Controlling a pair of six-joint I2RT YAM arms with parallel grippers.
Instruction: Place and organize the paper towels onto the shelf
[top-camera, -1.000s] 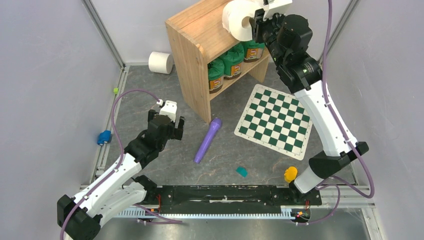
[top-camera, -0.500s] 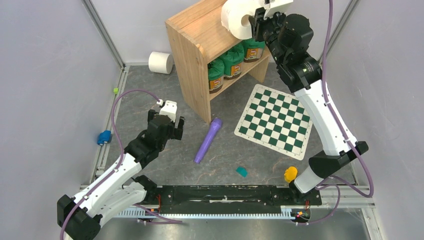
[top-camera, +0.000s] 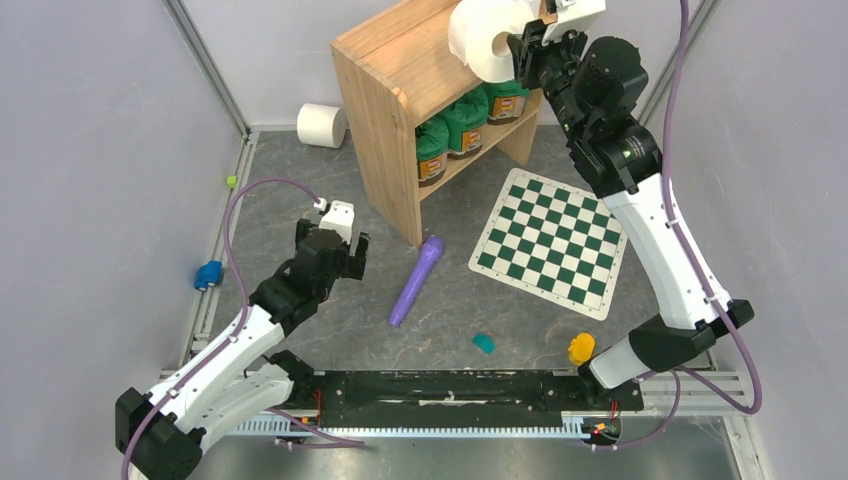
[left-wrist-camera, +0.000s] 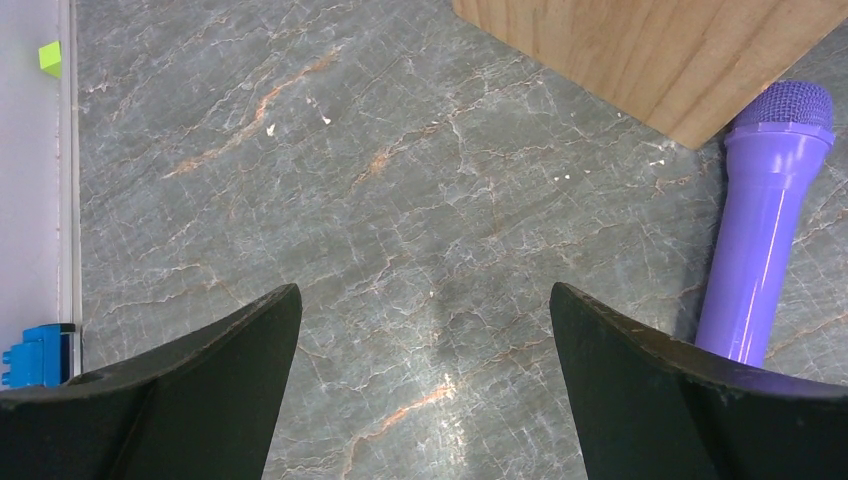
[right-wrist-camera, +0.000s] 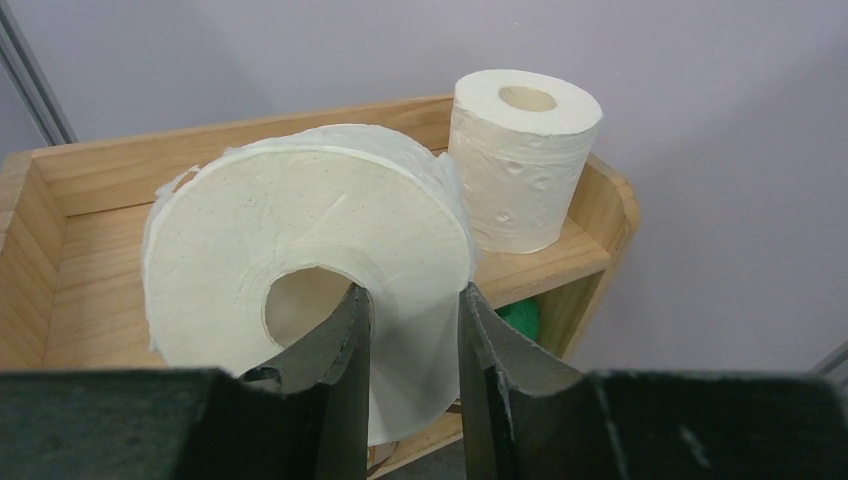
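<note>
My right gripper (top-camera: 522, 52) is shut on a white paper towel roll (top-camera: 484, 36), one finger in its core and one outside, and holds it on its side above the wooden shelf's top tier (top-camera: 400, 62). In the right wrist view the held roll (right-wrist-camera: 300, 250) fills the middle between my fingers (right-wrist-camera: 412, 300). A second roll (right-wrist-camera: 522, 160) stands upright on the shelf top (right-wrist-camera: 100, 290) at its far right end. A third roll (top-camera: 321, 125) lies on the floor left of the shelf. My left gripper (top-camera: 349, 255) is open and empty over bare floor (left-wrist-camera: 425, 290).
Green canisters (top-camera: 465, 122) fill the lower tier. A purple microphone (top-camera: 415, 279) lies in front of the shelf, also in the left wrist view (left-wrist-camera: 762, 220). A checkered board (top-camera: 549, 241), a teal piece (top-camera: 484, 343), a yellow piece (top-camera: 580, 348) and a blue block (top-camera: 208, 274) lie around.
My right arm has shifted slightly to the right and up with the roll still gripped. The left arm has not moved.
</note>
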